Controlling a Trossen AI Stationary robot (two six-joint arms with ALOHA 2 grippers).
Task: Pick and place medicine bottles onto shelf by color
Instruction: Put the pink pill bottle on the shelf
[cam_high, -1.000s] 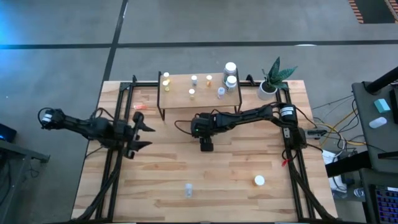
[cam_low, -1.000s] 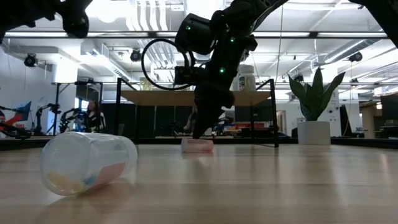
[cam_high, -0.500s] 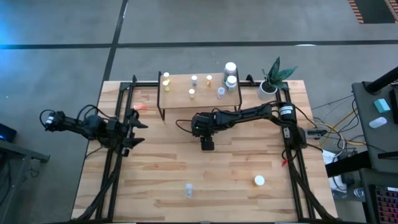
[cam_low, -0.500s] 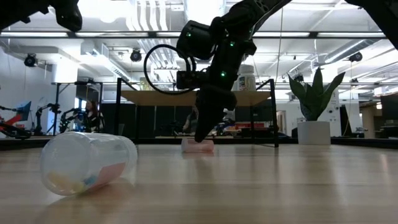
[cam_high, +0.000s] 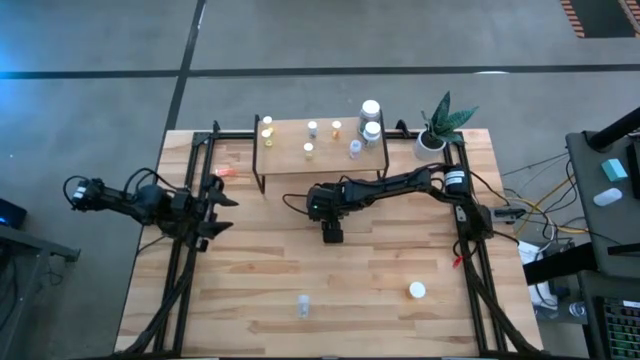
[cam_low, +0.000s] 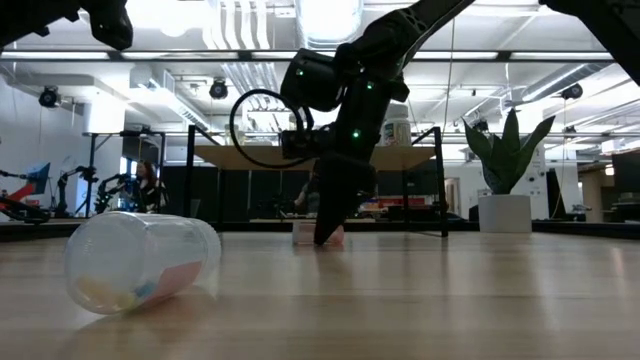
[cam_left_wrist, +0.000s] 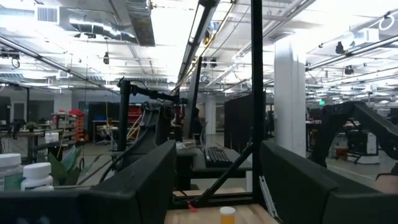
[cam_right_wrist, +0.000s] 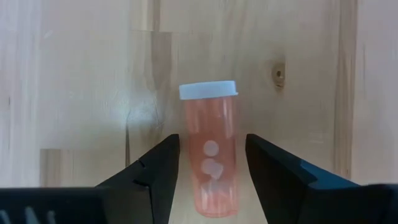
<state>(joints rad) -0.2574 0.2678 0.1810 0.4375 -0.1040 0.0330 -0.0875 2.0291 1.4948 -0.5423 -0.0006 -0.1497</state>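
An orange, white-capped medicine bottle (cam_right_wrist: 211, 162) lies on its side on the tabletop; in the low view it shows pink (cam_low: 305, 234). My right gripper (cam_right_wrist: 212, 140) points down over it, near the table's middle (cam_high: 332, 236). It is open, one finger on either side of the bottle's body with a small gap on each side. My left gripper (cam_high: 220, 205) is open and empty at the table's left. The shelf (cam_high: 320, 158) stands on its black legs at the far edge and bears several small bottles and two larger white-capped ones (cam_high: 371, 120).
A clear bottle (cam_high: 302, 304) lies on its side near the front edge; it is big in the low view (cam_low: 140, 262). A white cap or bottle (cam_high: 417, 290) is at the front right. An orange bottle (cam_high: 222, 172) lies left of the shelf. A potted plant (cam_high: 435, 128) stands at the far right.
My right gripper has gone down to the orange bottle, its open fingers now on either side of it at the tabletop. My left gripper has drawn back a little toward the table's left and far edges, then kept still.
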